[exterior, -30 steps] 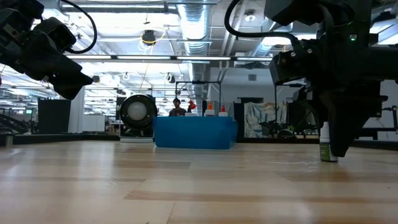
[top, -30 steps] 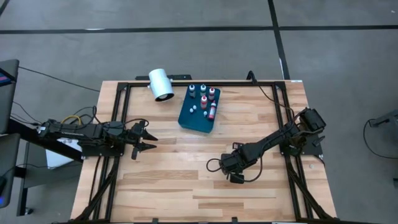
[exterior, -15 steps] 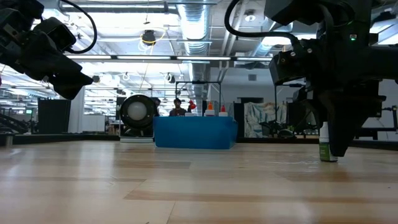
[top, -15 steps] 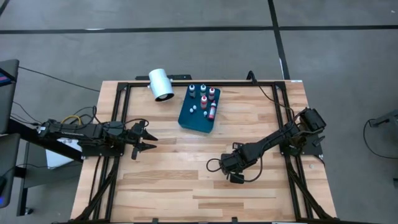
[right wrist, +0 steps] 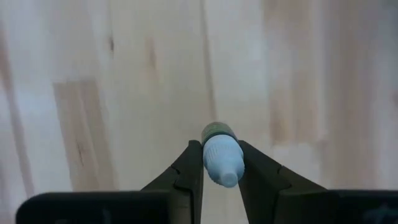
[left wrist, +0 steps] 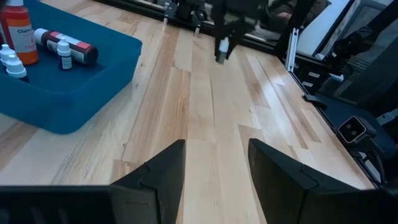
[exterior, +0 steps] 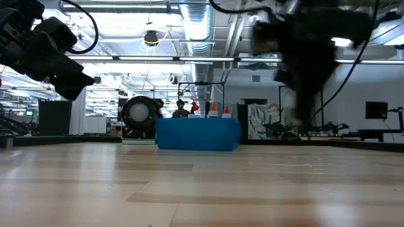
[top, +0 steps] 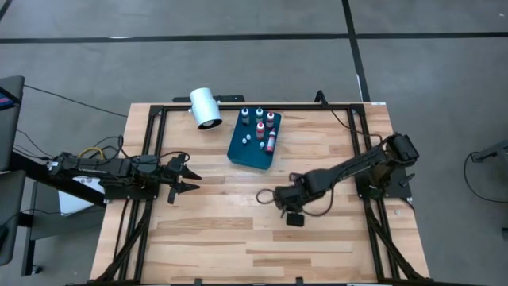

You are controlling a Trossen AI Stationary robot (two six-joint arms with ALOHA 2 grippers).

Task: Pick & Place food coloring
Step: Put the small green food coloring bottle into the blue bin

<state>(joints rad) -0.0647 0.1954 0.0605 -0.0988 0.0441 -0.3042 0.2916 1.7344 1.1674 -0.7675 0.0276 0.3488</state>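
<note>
Wooden table (top: pixel 238 230) in full view, blue tray (top: pixel 251 151) at its far middle with bottles inside. Left gripper (top: pixel 184 179) waits at the left edge, fingers parted on nothing. Right gripper (right wrist: pixel 214 163) is over the table's middle — clenched on a pale food coloring bottle (right wrist: pixel 220 157), up off the wood.

A grey floor (top: pixel 238 63) crossed by dark seams (ceiling ducts (exterior: pixel 196 19) and strip lights overhead) surrounds the wooden table (top: pixel 222 230).

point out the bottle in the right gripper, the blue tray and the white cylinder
bottle (right wrist: pixel 221 163): right wrist view, pale cap between the fingers
blue tray (top: pixel 248 156): high view, bare near edge
white cylinder (top: pixel 203 105): high view, its side
</note>
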